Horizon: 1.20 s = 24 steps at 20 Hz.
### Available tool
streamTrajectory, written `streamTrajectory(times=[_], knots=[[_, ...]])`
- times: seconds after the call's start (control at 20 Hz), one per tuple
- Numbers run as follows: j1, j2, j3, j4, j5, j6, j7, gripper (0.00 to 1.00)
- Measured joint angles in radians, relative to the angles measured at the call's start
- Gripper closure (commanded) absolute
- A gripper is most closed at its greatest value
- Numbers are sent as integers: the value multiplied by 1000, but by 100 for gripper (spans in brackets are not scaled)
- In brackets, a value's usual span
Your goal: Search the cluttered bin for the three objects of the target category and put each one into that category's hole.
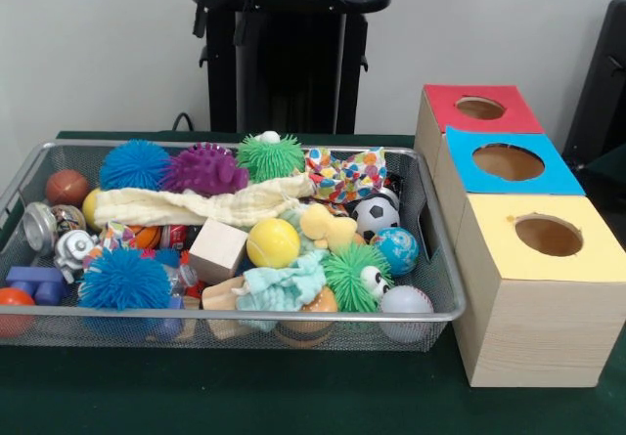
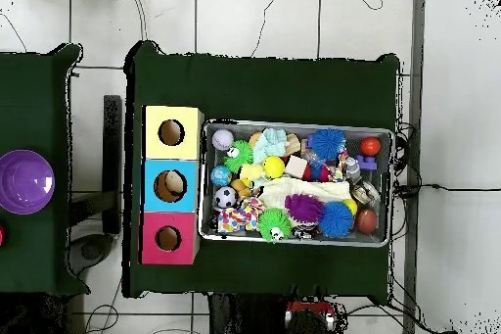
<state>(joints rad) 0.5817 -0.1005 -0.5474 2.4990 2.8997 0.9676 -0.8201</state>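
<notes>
lighting: bright, even | shadows: soft | glare: none | focus: slightly soft

No lettering, label, brand, number or sign can be read in either view. The patterned cloth (image 1: 344, 173) in the wire bin (image 1: 442, 249) carries only coloured motifs, and the tops of the wooden boxes (image 1: 533, 298) are plain colour.

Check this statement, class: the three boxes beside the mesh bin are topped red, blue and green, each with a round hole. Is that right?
Not quite. The front view shows the boxes topped red, blue and yellow, not green. Each has a round hole, and they stand beside the mesh bin.
</notes>
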Motion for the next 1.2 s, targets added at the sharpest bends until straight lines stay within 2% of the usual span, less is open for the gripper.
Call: streamTrajectory(times=[0.2, 0.55, 0.85, 1.2], knots=[[20, 46, 0, -3, 49, 0, 2, 0], [56, 123, 0, -10, 81, 0, 23, 0], [99, 190, -1, -39, 76, 0, 82, 0], [167, 277, -6, -95, 78, 1, 211, 0]])
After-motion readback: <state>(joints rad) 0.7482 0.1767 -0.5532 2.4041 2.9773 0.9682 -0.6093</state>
